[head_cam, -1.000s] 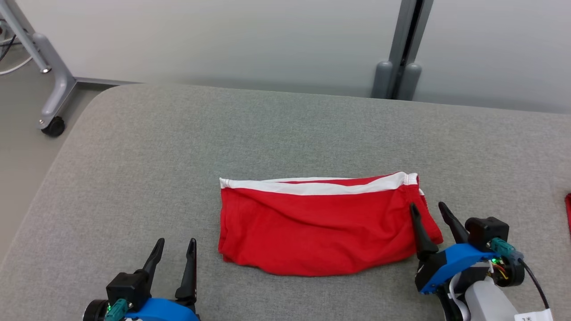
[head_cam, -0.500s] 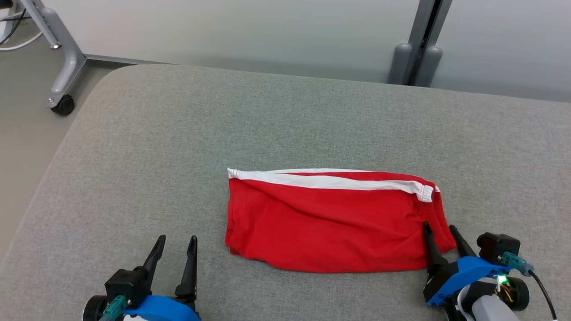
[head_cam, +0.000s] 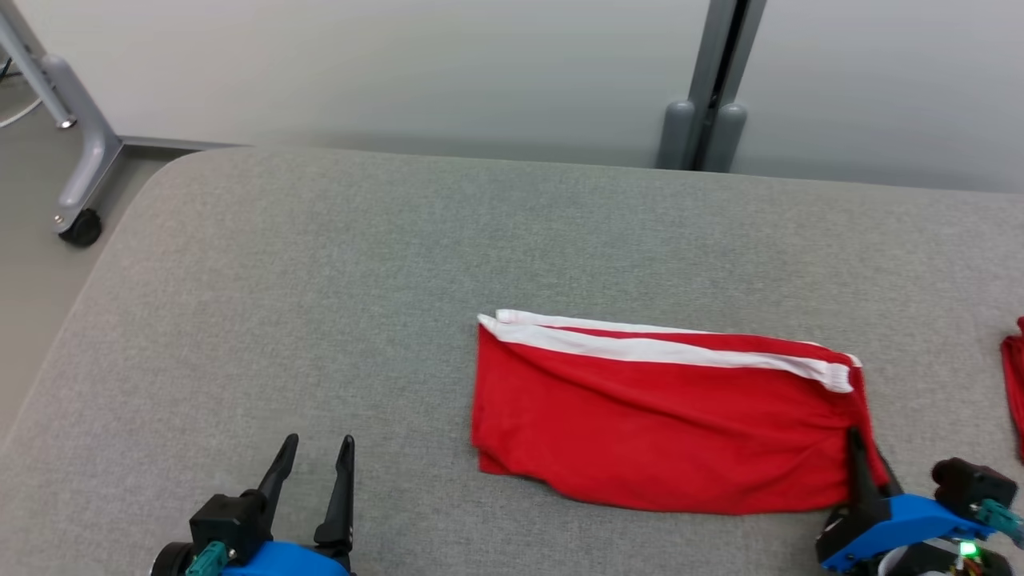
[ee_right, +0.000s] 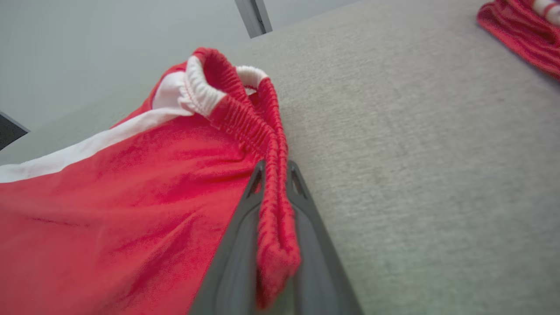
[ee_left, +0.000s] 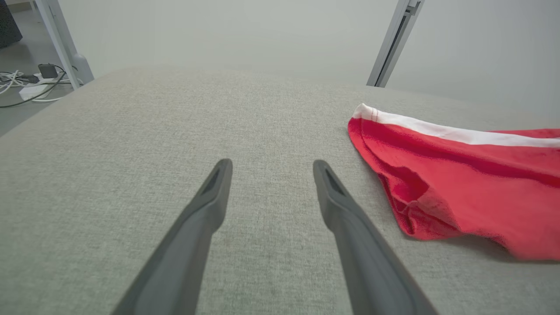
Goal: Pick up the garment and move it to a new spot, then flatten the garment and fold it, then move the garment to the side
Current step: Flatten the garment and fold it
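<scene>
**Garment [head_cam: 664,424] dragged right, right claw [head_cam: 866,450] clamped on its waistband [ee_right: 245,113]**

Since half a second ago the garment lies farther right on the grey surface [head_cam: 320,280]. The gap between its left edge and the left claw [head_cam: 320,440] is wider. The right claw has gone right with it, toward the lower right corner of the head view. The camera has swung a little too: the post [head_cam: 712,80] behind the surface stands further left than before.

The garment is red with a white stripe along its far edge. It lies folded flat in a long band, right of the surface's middle and toward the near edge. Its right end is bunched up, with the gathered waistband rising off the surface.

In the right wrist view, the right claw's two fingers are closed on a strip of that waistband. The red elastic is pinched between them and runs down between the fingers. In the head view one dark finger [head_cam: 856,456] stands against the garment's lower right corner.

The left claw hovers low at the lower left, jaws apart and holding nothing. Its wrist view shows bare surface between its fingers [ee_left: 205,205] and the garment's left end off to the right, not touching.

Another red cloth [head_cam: 1014,384] lies at the surface's right edge, apart from the garment. A wheeled leg [head_cam: 76,228] stands on the floor at the far left.
</scene>
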